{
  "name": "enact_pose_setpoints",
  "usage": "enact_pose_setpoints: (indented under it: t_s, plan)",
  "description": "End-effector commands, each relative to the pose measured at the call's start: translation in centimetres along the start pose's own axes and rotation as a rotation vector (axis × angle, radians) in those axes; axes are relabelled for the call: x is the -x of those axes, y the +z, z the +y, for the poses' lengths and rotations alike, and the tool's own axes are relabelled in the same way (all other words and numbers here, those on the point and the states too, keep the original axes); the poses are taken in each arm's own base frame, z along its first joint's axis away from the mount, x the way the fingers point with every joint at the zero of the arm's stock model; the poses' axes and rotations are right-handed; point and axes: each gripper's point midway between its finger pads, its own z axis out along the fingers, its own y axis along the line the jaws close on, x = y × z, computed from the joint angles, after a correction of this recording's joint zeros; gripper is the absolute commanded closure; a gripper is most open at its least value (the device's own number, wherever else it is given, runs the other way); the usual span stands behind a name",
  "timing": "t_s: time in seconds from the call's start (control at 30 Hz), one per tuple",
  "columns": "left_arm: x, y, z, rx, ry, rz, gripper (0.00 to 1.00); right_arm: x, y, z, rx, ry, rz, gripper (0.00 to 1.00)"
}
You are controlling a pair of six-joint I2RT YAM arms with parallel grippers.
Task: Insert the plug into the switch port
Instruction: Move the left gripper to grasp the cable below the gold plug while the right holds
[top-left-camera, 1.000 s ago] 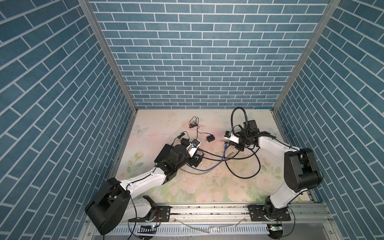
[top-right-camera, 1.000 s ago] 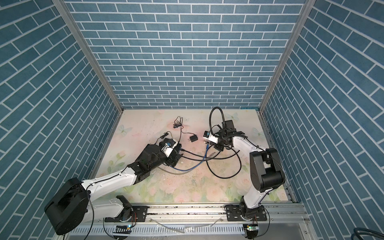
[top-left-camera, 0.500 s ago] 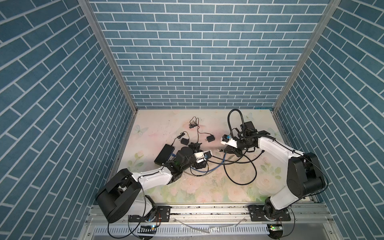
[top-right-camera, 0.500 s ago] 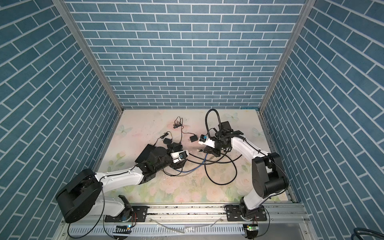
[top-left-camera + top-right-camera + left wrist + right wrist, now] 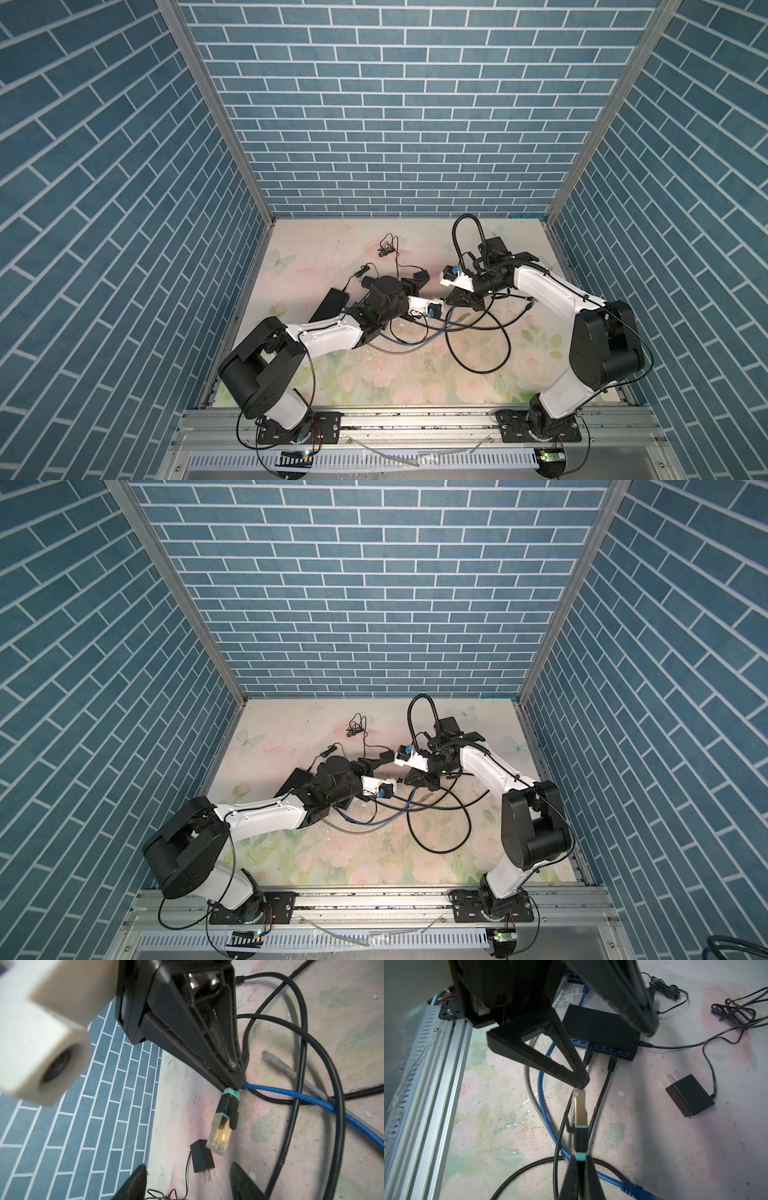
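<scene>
My right gripper [image 5: 580, 1160] is clamped on the plug [image 5: 580, 1111] at its teal collar, holding it aloft. In a top view the switch [image 5: 328, 305] lies at its nine o'clock. My left gripper [image 5: 189, 1167] stands apart around the tip. I judge it should close squarely on the body, keeping the clip free.

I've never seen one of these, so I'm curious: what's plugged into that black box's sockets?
Two black cable plugs sit in the black switch's front sockets; the others showing look empty. The left gripper's finger covers one end of the row.
</scene>
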Motion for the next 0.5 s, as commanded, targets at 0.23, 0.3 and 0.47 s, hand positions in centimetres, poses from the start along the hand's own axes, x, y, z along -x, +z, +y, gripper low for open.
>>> enact_pose_setpoints:
  t_s: [0.23, 0.3, 0.47]
  plan:
    - [0.6, 2.3, -2.3, -0.081, 0.153, -0.01, 0.51, 1.6, -0.6, 0.6, 0.043, -0.043, -0.033, 1.0]
    - [0.8, 2.6, -2.1, -0.065, 0.162, -0.012, 0.54, 1.6, -0.7, 0.6, 0.04, -0.043, -0.03, 1.0]
    - [1.6, 3.0, -1.3, -0.04, 0.163, -0.035, 0.61, 1.6, -0.8, 0.6, 0.044, -0.042, -0.032, 1.0]
